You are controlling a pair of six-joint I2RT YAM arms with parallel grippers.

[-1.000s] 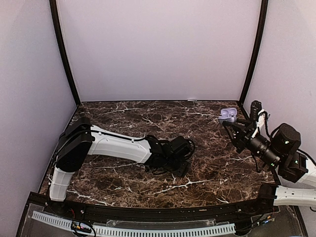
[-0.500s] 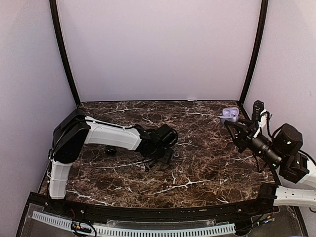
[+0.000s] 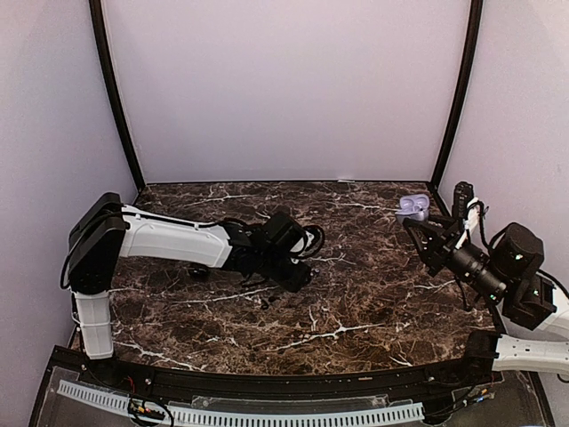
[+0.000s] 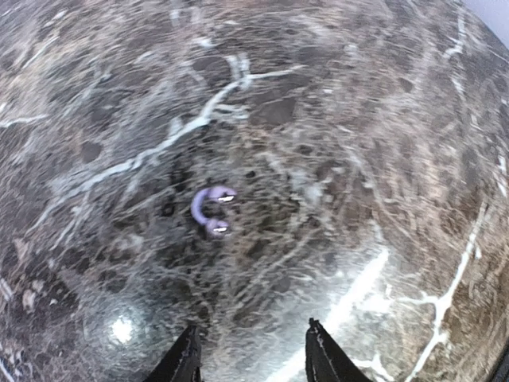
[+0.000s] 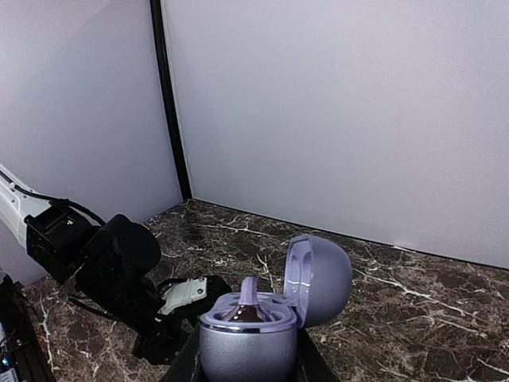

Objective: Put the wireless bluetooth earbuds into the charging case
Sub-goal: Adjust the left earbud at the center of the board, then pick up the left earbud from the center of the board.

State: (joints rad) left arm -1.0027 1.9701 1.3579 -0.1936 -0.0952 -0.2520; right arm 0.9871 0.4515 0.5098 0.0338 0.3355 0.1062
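Observation:
A pale purple earbud (image 4: 211,211) lies curled on the dark marble table (image 4: 382,119), ahead of my left gripper (image 4: 253,356). That gripper is open, with nothing between its black fingertips (image 4: 188,354). In the top view the left gripper (image 3: 299,277) hovers low over the middle of the table. My right gripper (image 5: 248,368) is shut on the purple charging case (image 5: 246,344) and holds it raised at the far right (image 3: 412,207). The case's lid (image 5: 320,280) stands open. One purple earbud (image 5: 248,293) sticks up from a slot in the case.
Pale walls enclose the table on three sides, with black posts (image 3: 114,98) in the back corners. The left arm's white link (image 3: 169,238) stretches across the left half of the table. The right arm's body (image 3: 520,267) fills the right edge.
The left arm has drawn its gripper back to the left and a little farther away, and its jaws have narrowed. The right gripper with the case has barely moved.

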